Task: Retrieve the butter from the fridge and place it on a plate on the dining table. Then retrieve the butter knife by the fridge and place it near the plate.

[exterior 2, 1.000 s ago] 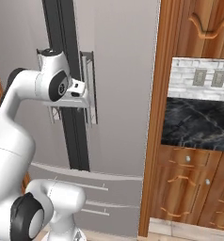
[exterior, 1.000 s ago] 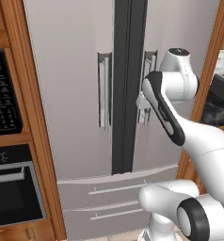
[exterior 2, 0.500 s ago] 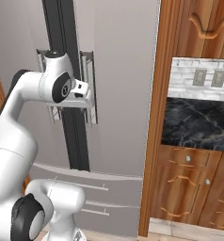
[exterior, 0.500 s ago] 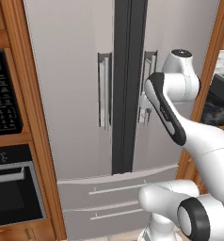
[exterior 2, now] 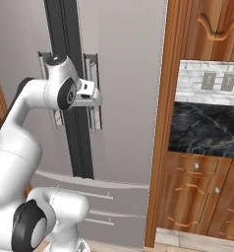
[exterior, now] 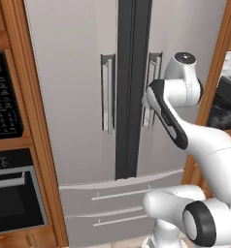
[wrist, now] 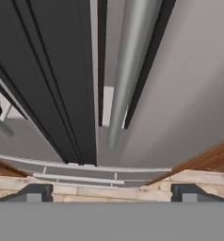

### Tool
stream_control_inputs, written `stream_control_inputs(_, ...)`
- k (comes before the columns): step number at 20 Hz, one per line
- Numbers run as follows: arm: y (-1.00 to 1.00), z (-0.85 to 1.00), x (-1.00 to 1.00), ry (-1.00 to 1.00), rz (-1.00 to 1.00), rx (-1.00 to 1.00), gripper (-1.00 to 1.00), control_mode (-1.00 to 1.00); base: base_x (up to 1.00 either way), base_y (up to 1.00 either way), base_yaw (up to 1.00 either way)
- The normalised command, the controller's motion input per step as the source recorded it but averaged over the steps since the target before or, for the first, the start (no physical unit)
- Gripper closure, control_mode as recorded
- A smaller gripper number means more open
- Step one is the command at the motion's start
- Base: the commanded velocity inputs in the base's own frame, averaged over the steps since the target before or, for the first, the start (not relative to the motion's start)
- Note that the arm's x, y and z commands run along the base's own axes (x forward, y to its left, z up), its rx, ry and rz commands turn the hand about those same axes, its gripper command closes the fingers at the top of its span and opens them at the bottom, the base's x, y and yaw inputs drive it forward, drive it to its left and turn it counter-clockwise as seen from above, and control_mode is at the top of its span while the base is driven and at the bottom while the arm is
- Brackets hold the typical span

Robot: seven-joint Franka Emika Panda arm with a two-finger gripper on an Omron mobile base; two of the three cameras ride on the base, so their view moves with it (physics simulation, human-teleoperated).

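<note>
The fridge (exterior: pixel 78 87) stands shut, both doors closed, the dark seam running down between them and the two drawer fronts (exterior: pixel 122 193) below. The arm rises from its base, elbow bent and cocked out to the right of the doors, forearm reaching back in toward the right-hand door. The wrist sits level with the upper half of the right door's handle (exterior 2: pixel 94 88), and the hand points steeply down along the door face. In the right base view the gripper (exterior 2: pixel 95 96) is just at that bar handle, close in against it; whether it touches cannot be told from here. From the hand view the vertical bar (wrist: pixel 128 70) runs right up the middle, centred between the two dark fingertips (wrist: pixel 34 194), which stand far apart at the bottom corners. Jaws spread wide, nothing between them, nothing gripped. The left door's handle (exterior: pixel 107 92) sits just across the seam, untouched. With the doors closed, nothing inside the fridge can be seen. A black oven (exterior: pixel 10 193) sits in the wooden cabinet at left.
</note>
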Motion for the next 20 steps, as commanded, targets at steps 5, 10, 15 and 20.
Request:
stream_control_inputs(5, -0.27, 0.0, 0.37, -0.03, 0.0, 0.09, -1.0, -1.0, 0.0, 0.0, 0.0)
stream_control_inputs(10, 0.02, 0.01, 0.28, -0.08, 0.0, 0.0, -1.0, -1.0, 0.0, 0.0, 0.0)
stream_control_inputs(15, 0.09, 0.0, 0.48, 0.0, 0.0, 0.0, -1.0, -1.0, 0.0, 0.0, 0.0)
stream_control_inputs(20, 0.13, -0.01, 0.49, 0.0, -0.02, 0.0, -1.0, -1.0, 0.0, 0.0, 0.0)
